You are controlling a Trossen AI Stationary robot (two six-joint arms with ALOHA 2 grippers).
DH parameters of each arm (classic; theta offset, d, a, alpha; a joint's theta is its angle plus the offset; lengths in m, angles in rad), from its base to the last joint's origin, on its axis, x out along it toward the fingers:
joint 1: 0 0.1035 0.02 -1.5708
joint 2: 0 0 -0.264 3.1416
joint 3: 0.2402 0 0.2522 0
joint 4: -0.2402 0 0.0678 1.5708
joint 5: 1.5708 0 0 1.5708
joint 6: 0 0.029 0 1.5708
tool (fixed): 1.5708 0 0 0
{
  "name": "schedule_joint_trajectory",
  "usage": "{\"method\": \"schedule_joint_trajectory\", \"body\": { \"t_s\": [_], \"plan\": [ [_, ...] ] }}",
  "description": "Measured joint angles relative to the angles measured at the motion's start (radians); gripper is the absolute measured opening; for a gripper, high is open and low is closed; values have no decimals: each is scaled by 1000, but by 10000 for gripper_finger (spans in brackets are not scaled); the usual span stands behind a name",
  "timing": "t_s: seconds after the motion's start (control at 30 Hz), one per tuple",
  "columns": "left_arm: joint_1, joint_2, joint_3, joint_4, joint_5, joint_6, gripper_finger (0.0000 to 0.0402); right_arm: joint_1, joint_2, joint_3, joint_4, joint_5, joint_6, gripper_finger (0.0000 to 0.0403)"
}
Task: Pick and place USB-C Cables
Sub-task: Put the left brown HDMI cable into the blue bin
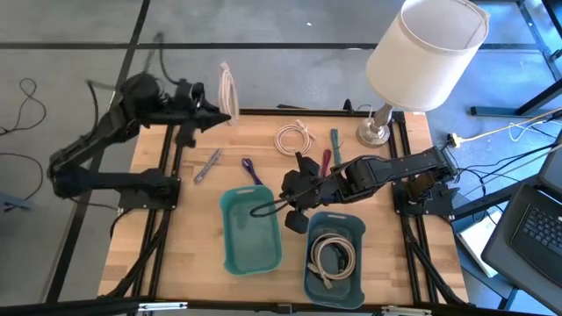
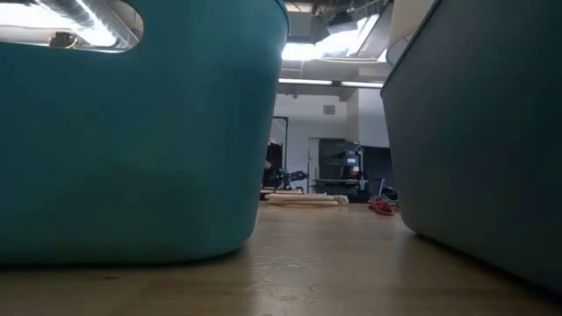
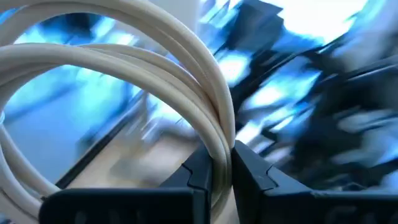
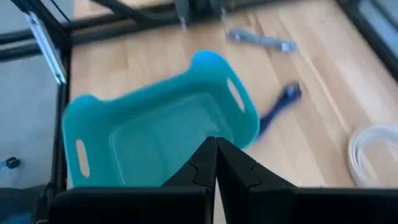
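My left gripper (image 3: 216, 174) is pinched shut on a few strands of a cream cable coil (image 1: 228, 90), held off the counter's far left edge. The rest hangs free, so a fast swing toward the trays could slip it out or snag it on the frame. My right gripper (image 1: 284, 195) is closed, holding nothing I can see, over the left teal tray (image 1: 230, 246), which looks empty. One coil (image 1: 334, 256) lies in the right tray (image 1: 313, 283); another coil (image 1: 294, 138) and short leads (image 1: 251, 169) wait on the counter (image 1: 193, 228).
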Motion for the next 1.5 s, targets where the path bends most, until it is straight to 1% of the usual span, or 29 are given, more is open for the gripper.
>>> {"method": "schedule_joint_trajectory", "body": {
  "t_s": [0.1, 0.17, 0.27, 0.37, 0.43, 0.53, 0.63, 0.7, 0.8, 0.87, 0.97, 1.03, 1.13, 1.4, 1.5],
  "plan": [
    [-42, -42, -135, 291, 78, -86, 28, -7, 0, 0, 104, 0, -77, 12],
    [-66, -51, -206, 402, 100, -138, 28, -8, -4, 0, 155, 0, -123, 12],
    [-95, -45, -277, 465, 107, -191, 28, -9, -15, 16, 186, 0, -187, 12],
    [-114, -38, -297, 509, 108, -234, 28, -9, -23, 56, 177, 8, -269, 12],
    [-131, -32, -298, 540, 109, -252, 28, -9, -23, 90, 168, 69, -312, 19],
    [-166, -33, -298, 597, 109, -253, 28, -12, -25, 129, 176, 155, -401, 52],
    [-199, -27, -297, 616, 93, -248, 28, -33, -25, 145, 224, 172, -453, 103],
    [-222, -11, -297, 635, 70, -249, 28, -52, -25, 145, 249, 162, -464, 139],
    [-253, 19, -297, 693, 56, -235, 28, -83, -25, 145, 276, 112, -460, 186],
    [-264, 44, -297, 732, 57, -230, 28, -96, -25, 145, 290, 85, -459, 210],
    [-274, 87, -297, 796, 56, -241, 28, -107, -25, 145, 309, 77, -460, 232],
    [-277, 113, -297, 841, 57, -246, 28, -110, -25, 145, 325, 69, -459, 237],
    [-278, 153, -272, 859, 64, -253, 28, -117, -20, 145, 340, 49, -457, 234],
    [-309, 267, -141, 858, 168, -239, 28, -130, -16, 107, 397, 22, -457, 209],
    [-321, 294, -120, 857, 178, -238, 28, -133, -16, 103, 417, 21, -458, 192]
  ]
}}
